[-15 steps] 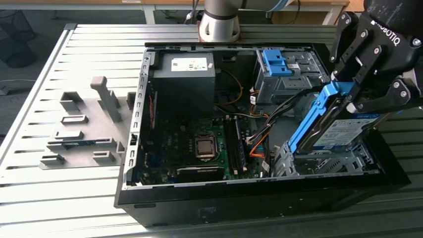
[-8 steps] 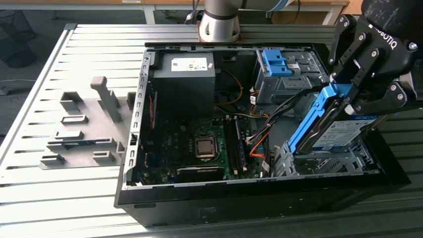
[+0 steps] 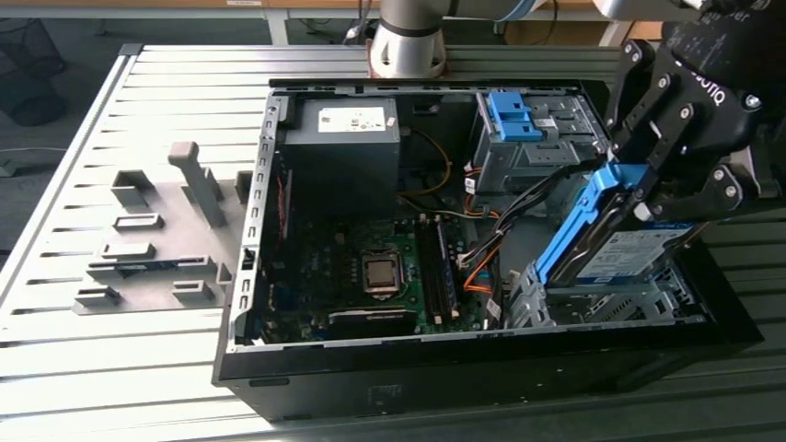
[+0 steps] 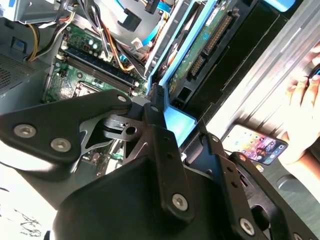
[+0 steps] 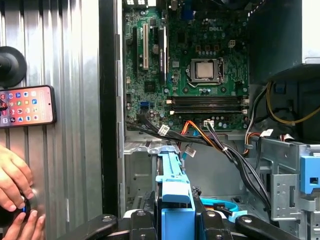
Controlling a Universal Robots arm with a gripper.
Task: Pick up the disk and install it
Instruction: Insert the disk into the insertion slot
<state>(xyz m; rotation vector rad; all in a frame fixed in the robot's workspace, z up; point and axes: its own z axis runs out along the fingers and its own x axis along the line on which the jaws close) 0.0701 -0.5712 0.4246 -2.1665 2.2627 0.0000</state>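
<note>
We see the tool [image 3: 657, 198] clamped on the disk [image 3: 624, 255]. The disk is held steeply tilted, with its lower end at the grey bay [image 3: 602, 304] in the corner of the open case [image 3: 246, 359] at the exterior view's right. In the first wrist view, a person's hand [image 5: 15, 185] lies near a phone [image 5: 25, 106] on the bench [image 5: 75, 75].
</note>
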